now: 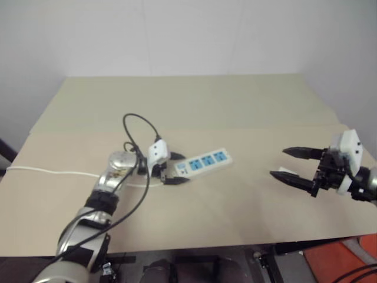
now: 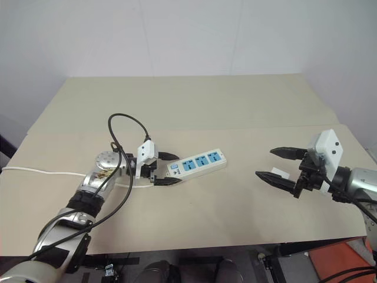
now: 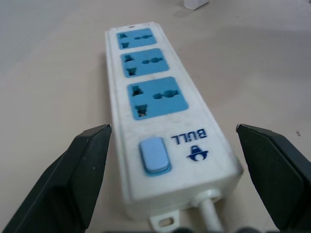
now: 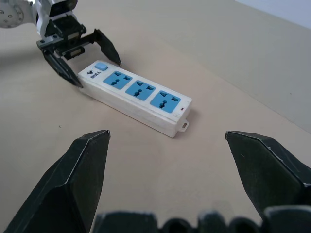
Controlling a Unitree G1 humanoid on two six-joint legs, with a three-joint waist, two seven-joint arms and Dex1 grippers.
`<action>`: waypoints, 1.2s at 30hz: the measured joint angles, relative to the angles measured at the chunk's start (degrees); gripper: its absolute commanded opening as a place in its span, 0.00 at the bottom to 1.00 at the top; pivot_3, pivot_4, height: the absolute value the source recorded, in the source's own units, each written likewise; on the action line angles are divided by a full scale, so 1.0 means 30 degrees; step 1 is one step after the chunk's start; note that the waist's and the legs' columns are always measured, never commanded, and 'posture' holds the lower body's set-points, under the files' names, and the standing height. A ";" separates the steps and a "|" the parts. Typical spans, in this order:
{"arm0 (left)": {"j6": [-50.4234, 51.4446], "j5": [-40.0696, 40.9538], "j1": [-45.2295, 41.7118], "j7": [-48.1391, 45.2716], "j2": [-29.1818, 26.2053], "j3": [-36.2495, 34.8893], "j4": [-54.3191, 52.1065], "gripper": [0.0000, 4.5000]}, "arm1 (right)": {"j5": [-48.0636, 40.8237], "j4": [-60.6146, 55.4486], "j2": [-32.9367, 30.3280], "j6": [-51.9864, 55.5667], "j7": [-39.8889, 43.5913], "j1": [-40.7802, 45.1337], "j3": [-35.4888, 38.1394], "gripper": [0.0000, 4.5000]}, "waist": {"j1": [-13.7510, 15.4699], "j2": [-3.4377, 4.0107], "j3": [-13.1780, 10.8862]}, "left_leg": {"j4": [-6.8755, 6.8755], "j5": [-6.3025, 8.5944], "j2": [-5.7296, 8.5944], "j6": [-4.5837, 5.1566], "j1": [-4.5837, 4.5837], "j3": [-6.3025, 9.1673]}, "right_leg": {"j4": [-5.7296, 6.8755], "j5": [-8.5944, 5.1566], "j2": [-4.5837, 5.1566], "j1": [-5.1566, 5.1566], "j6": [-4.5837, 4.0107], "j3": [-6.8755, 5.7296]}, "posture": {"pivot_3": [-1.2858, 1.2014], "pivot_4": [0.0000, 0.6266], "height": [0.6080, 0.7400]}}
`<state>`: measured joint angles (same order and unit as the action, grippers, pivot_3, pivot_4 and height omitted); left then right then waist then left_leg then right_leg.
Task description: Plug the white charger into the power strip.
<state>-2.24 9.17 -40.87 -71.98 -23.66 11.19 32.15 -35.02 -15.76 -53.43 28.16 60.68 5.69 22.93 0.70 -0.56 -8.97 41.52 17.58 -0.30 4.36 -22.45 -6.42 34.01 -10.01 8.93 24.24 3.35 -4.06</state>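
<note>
While the right gripper (image 2: 275,165) is hovering above the tan surface (image 2: 194,218) w/ fingers released and holding nothing, the left gripper (image 2: 169,169) is sitting w/ fingers spread wide, straddling the switch end of the power strip (image 2: 197,164) w/o closing on it. Strip is lying flat near centre, cord (image 2: 41,172) exiting toward robot's left. White charger (image 3: 196,4) is lying beyond the strip's far end, just beside the right gripper.

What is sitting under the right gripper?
The white charger lies on the table below the open right gripper. One of its fingers covers part of it; its prongs cannot be seen.
</note>
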 measured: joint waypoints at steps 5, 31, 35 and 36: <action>0.0005 -0.0041 0.0339 0.0248 0.0012 -0.0001 -0.0524 0.99 | 0.0000 -0.0133 0.0229 0.0000 -0.0238 -0.0103 0.0006 1.00 | 0.0000 0.0000 0.0000 | 0.0052 0.0018 -0.0003 0.0030 -0.0017 0.0001 | -0.0006 0.0009 0.0007 -0.0002 0.0015 0.0002 | 0.52 0.24 1.00; -0.2092 -0.0222 0.2940 0.4032 0.1288 -0.0934 -0.0912 0.99 | 0.0262 0.0891 0.0983 -0.1405 0.0928 0.0485 -0.1438 1.00 | 0.0051 0.0005 0.0003 | 0.0071 0.0044 0.0076 0.0071 0.0004 0.0002 | -0.0013 0.0013 0.0139 -0.0012 0.0029 -0.0003 | 0.52 0.24 1.00; -0.2029 0.0000 0.2945 0.3470 0.1247 -0.1002 -0.0753 0.91 | 0.0368 0.1051 0.0984 -0.1509 0.0963 0.0627 -0.1516 1.00 | 0.0010 0.0006 0.0005 | 0.0070 0.0044 0.0075 0.0072 0.0005 0.0000 | -0.0013 0.0013 0.0137 -0.0011 0.0030 -0.0004 | 0.52 0.24 1.00; -0.1988 0.0022 0.2945 0.3279 0.1246 -0.0999 -0.0751 0.86 | 0.0371 0.1131 0.0984 -0.1520 0.0970 0.0674 -0.1528 1.00 | 0.0011 0.0007 0.0005 | 0.0070 0.0045 0.0076 0.0072 0.0006 -0.0001 | -0.0014 0.0013 0.0137 -0.0015 0.0030 -0.0004 | 0.52 0.24 1.00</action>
<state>-8.20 9.24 -32.03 -62.15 -19.92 8.19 29.90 -33.91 -12.37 -50.48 23.60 63.59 7.71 18.34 0.73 -0.53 -8.96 41.73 17.71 -0.07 4.57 -22.43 -6.43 33.97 -9.97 9.34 24.20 3.44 -4.07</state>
